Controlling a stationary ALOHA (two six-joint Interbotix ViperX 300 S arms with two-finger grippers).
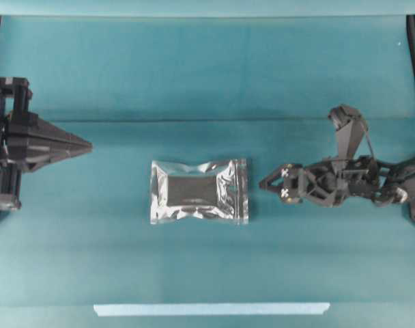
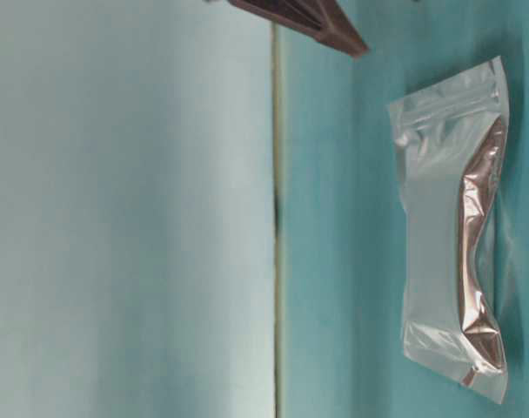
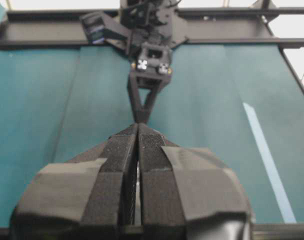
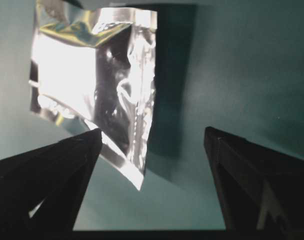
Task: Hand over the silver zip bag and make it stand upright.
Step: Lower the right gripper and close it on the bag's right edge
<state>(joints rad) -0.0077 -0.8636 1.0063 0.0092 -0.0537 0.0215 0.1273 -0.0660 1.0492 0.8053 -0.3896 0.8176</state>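
Bag: silver zip bag (image 1: 199, 191) lies flat between clenched left end effector (image 1: 88, 145) and spread, empty right end effector (image 1: 265, 183).

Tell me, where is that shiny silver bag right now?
In the overhead view the silver zip bag lies flat mid-table, between the left gripper and the nearer right gripper, with the pale-blue tape strip below it.

The silver zip bag (image 1: 199, 191) is showing glossy, crinkled foil with a dark mirror-like centre. The table (image 1: 194, 75) is looking matt teal, like cloth. The left gripper (image 3: 138, 150) fingers are wearing ribbed black pads and matt tape.
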